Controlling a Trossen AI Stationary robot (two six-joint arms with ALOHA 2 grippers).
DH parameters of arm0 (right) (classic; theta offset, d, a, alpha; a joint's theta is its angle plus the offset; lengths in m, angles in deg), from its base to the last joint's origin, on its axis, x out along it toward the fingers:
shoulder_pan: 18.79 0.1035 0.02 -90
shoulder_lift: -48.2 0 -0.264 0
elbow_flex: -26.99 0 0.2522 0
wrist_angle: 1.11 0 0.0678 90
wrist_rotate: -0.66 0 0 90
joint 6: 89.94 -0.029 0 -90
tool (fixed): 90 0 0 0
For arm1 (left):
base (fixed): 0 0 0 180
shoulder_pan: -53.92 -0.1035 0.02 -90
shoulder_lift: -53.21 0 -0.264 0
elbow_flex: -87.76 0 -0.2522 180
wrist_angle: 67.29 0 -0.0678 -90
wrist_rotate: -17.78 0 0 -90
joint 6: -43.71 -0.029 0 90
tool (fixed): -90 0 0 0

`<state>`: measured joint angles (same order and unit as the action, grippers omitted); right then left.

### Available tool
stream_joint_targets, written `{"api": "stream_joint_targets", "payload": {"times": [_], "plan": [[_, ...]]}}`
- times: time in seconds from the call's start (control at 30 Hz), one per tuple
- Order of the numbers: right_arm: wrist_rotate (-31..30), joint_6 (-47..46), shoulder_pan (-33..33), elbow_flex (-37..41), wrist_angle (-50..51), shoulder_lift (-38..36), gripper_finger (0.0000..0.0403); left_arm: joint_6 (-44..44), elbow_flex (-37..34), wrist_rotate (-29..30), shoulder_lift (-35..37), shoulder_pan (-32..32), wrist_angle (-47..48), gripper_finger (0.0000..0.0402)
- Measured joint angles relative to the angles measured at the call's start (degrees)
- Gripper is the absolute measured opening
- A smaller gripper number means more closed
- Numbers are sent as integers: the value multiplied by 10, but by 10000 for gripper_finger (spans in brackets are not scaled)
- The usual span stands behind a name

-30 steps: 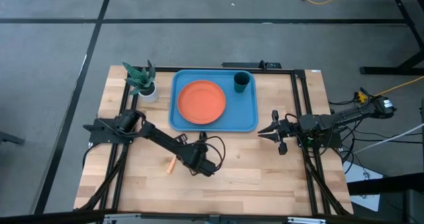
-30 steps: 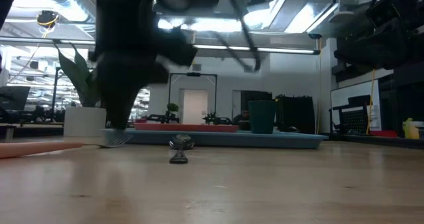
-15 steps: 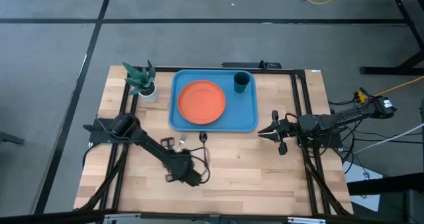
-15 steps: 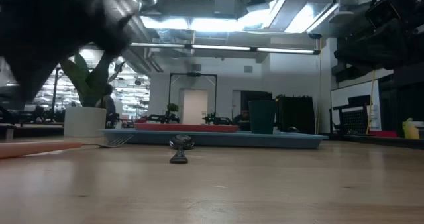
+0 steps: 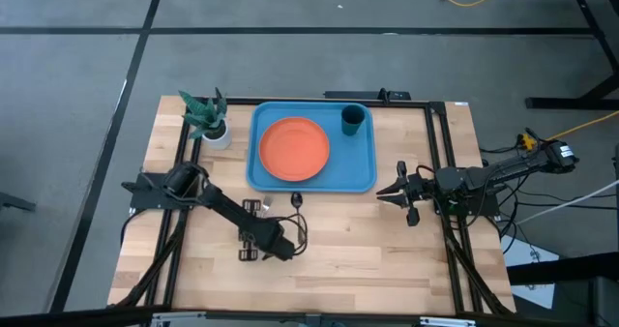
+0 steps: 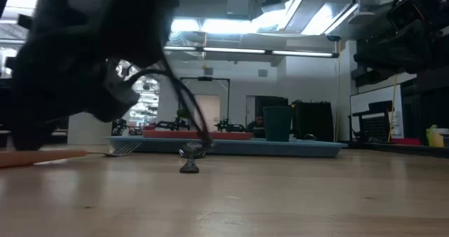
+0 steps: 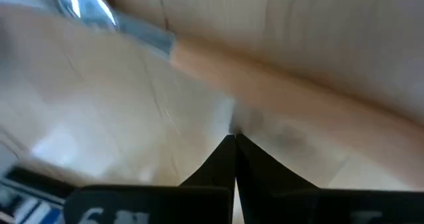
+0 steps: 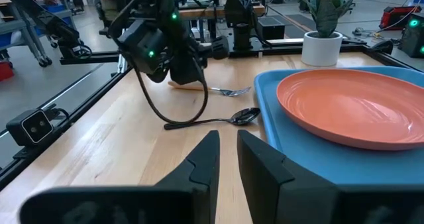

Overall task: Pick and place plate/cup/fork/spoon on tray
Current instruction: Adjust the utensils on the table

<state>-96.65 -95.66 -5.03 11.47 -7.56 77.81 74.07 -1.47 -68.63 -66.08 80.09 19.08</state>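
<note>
My left tool point(image 7: 234, 139) hangs closed just above the fork point(image 7: 265, 75) on the desk point(image 5: 387, 240), seemingly not gripping it; my right tool point(image 8: 225, 141) waits, fingers slightly parted, holding nothing.

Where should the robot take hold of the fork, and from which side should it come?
Probably at the middle of the fork's tan handle, coming straight down from above with the fingers across it. The fork lies flat on the table, and the handle is straight and thicker than the thin tines. The left gripper hovers over the handle but is shut, so it must open first.
</note>
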Motion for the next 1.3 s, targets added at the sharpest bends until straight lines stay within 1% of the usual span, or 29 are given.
{"api": "stream_joint_targets", "payload": {"times": [0.1, 0.3, 0.5, 0.6, 0.7, 0.83, 0.9, 1.07, 1.17, 1.3], "plan": [[0, 0, 0, 0, 0, 0, 60, -28, 15, 11, 0, -18, -12, 0], [0, 1, 0, 0, 5, 0, 60, -60, 62, 53, 0, -51, -39, 0], [0, 0, 0, 0, 13, 0, 60, -71, 102, 64, 0, -73, -74, 0], [0, 0, 0, 0, 17, 0, 60, -70, 127, 65, 0, -75, -74, 0], [0, 0, 0, 0, 17, 0, 60, -67, 169, 67, 0, -72, -74, 0], [0, -3, 0, 0, 17, 0, 60, -81, 227, 94, 1, -60, -46, 0], [0, -12, 0, 0, 17, 0, 60, -81, 233, 94, 2, -57, -41, 0], [-1, -34, 0, 0, -4, 0, 60, -54, 233, 98, 1, -57, -67, 0], [0, -63, 0, 0, -26, 0, 60, -72, 232, 135, 18, -43, -34, 0], [-1, -77, 0, 0, -45, 1, 60, -81, 231, 174, 73, -13, -8, 0]]}}
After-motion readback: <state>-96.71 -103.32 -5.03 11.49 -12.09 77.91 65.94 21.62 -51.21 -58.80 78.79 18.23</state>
